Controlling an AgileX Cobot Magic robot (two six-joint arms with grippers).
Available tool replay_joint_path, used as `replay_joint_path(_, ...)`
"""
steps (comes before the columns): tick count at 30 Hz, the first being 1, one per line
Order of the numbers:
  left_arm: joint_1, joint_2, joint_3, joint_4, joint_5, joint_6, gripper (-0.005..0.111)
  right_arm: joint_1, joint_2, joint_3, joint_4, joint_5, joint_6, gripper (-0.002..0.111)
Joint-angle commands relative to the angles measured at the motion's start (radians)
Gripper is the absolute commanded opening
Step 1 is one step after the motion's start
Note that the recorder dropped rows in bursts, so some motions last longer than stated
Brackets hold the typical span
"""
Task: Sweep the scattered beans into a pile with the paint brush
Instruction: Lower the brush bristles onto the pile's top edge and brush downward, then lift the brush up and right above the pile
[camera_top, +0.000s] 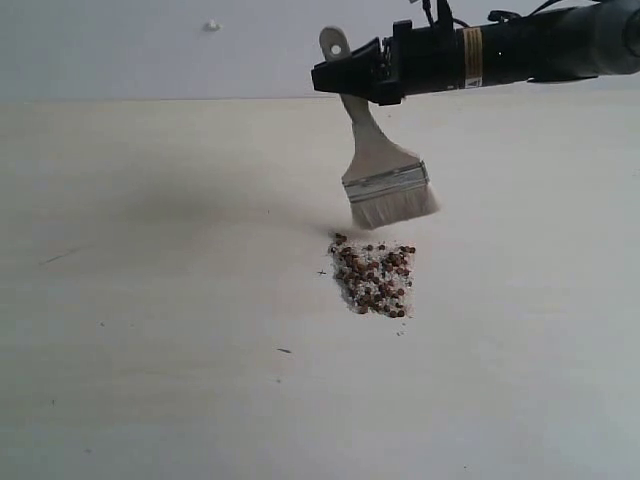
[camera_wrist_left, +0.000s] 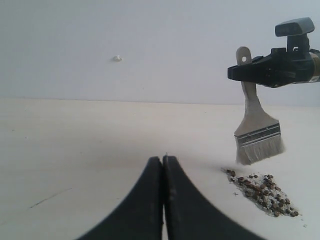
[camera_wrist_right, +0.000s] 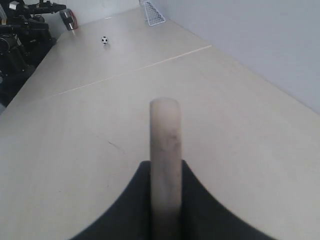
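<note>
The beans lie gathered in one pile (camera_top: 374, 279) of reddish-brown beans and whitish grains on the pale table; the left wrist view shows the same pile (camera_wrist_left: 261, 192). The paint brush (camera_top: 384, 178) hangs just behind the pile, bristles down and lifted off the table. My right gripper (camera_top: 332, 79) is shut on its cream handle (camera_wrist_right: 165, 150) near the holed end. The brush (camera_wrist_left: 257, 136) also shows in the left wrist view. My left gripper (camera_wrist_left: 163, 160) is shut with nothing in it, high over the table, left of the pile.
The pale table (camera_top: 150, 300) runs to a white wall. At its far end in the right wrist view stand a small ball (camera_wrist_right: 104, 40), a little white net (camera_wrist_right: 152, 12) and dark equipment (camera_wrist_right: 22, 30). A small white speck (camera_top: 211, 25) sits on the wall.
</note>
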Motion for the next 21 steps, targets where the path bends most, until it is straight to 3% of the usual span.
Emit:
replay_joint_path(1, -0.006, 0.001, 0.003, 0.0, 0.001, 0.004, 0.0, -0.008, -0.029, -0.01, 0.022, -0.007, -0.009, 0.0)
replay_joint_path(21, -0.006, 0.001, 0.003, 0.0, 0.001, 0.004, 0.0, 0.027, -0.026, -0.01, 0.101, -0.007, -0.12, 0.0)
